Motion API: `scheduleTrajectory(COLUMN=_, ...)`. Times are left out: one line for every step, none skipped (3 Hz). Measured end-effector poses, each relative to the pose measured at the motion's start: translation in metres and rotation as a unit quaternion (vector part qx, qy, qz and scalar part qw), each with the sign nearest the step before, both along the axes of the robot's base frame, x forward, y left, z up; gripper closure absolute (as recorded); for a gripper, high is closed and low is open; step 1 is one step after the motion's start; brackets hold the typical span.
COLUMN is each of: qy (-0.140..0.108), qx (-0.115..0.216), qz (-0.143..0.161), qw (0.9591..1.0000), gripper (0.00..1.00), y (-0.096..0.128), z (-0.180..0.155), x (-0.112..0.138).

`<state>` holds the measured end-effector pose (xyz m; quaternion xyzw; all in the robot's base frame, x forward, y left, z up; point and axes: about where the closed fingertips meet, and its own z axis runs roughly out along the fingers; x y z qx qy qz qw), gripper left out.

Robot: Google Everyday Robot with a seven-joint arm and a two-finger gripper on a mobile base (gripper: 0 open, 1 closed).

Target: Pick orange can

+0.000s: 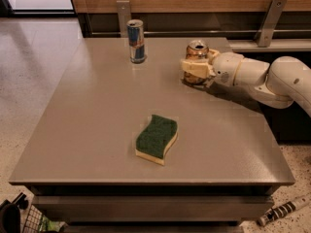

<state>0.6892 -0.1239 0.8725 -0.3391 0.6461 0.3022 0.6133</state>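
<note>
gripper (198, 66) was at the table's (97, 130) far right | my fingers looked clamped on the orange can (197, 49), upright on the tabletop | risk: the smooth round wall might slip or tilt on the lift if my squeeze was off-centre | blue can (136, 41) stood well apart to the left

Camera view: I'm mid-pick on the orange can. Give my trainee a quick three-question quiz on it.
1. True or false: the orange can lies tipped over on the table.
2. The gripper is at: A the blue-and-silver can, B the orange can, C neither.
3. Fill in: nearest the table's front edge lies the green-topped ___.
Key: 1 false, it stands upright; 2 B; 3 sponge.
</note>
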Motion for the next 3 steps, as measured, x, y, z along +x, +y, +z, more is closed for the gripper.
scheduleTrajectory(qy=-0.011, qx=-0.007, qz=0.001, qw=0.9999, gripper=1.0, y=0.0, z=0.017, x=0.0)
scheduleTrajectory(qy=-0.028, qx=-0.017, qz=-0.003, qw=0.9995, gripper=1.0, y=-0.001, z=0.046, x=-0.002)
scheduleTrajectory(qy=-0.048, qx=-0.031, qz=-0.004, qw=0.9984, gripper=1.0, y=-0.002, z=0.078, x=-0.004)
